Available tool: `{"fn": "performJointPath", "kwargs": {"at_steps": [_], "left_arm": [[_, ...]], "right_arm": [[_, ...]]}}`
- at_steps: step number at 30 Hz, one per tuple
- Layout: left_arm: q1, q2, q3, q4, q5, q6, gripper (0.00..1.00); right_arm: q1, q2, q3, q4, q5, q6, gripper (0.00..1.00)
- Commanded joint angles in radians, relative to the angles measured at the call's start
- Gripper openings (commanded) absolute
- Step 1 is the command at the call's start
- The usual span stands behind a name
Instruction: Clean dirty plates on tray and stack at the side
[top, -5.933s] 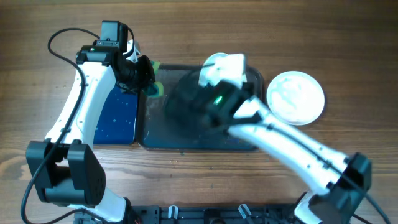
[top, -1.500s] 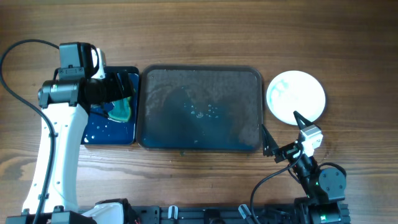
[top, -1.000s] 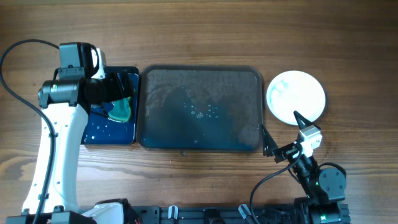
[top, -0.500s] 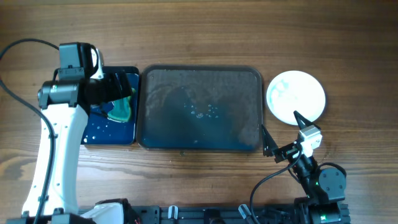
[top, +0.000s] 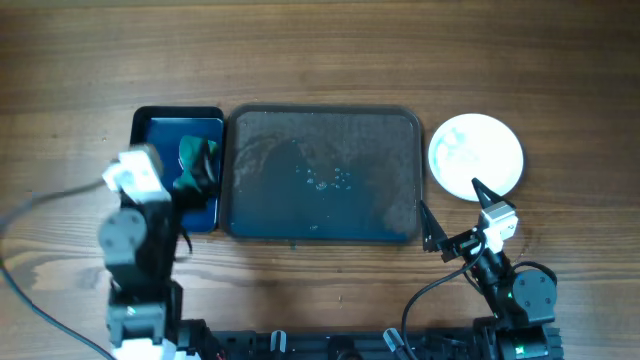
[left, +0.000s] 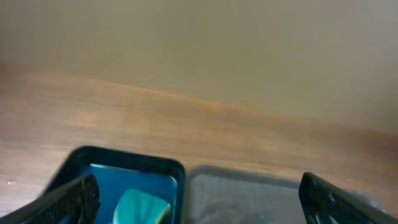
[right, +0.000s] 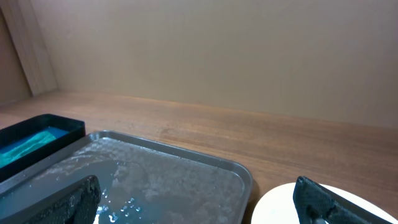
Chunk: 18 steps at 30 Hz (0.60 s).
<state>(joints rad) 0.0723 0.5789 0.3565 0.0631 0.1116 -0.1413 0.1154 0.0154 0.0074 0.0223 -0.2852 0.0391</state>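
Observation:
The plates (top: 477, 153) show as one round white disc with faint teal marks, on the wood just right of the tray; its rim (right: 280, 205) fills the right wrist view's lower right. The dark tray (top: 322, 120) is wet and bears no plate. My right gripper (top: 452, 213) is open near the tray's front right corner, nothing between its fingers. My left gripper (top: 190, 195) is open and empty, high at the front left, looking over the seam between the small blue tray (left: 124, 171) and the big tray (left: 249, 199).
A teal sponge (top: 192, 162) lies in the small black tray with a blue floor (top: 150, 130), left of the big tray. Water beads and smears cover the big tray's floor (right: 174, 180). Both arm bases sit at the table's near edge.
My left arm has drawn back from above the small blue tray toward the near edge, leaving the sponge in it. The right arm has drawn back from over the big tray to near its front right corner; the plate it held there is now on the white disc at the right.

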Motion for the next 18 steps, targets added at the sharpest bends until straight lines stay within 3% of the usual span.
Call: {"fn": "performJointPath", "kwargs": {"at_steps": [1,11,18], "left_arm": [[0.005,-0.157,-0.173,0.058,0.052,-0.028,1.0],[0.005,-0.421,-0.325,0.02,0.007,0.032,1.0],[0.005,-0.547,-0.35,-0.132,0.007,0.032,1.0]], "right_arm": [[0.005,-0.011,-0.002,0.003,-0.014,-0.012,1.0],[0.005,-0.011,-0.002,0.003,-0.014,-0.012,1.0],[0.005,-0.011,-0.002,0.003,-0.014,-0.013,1.0]]}}
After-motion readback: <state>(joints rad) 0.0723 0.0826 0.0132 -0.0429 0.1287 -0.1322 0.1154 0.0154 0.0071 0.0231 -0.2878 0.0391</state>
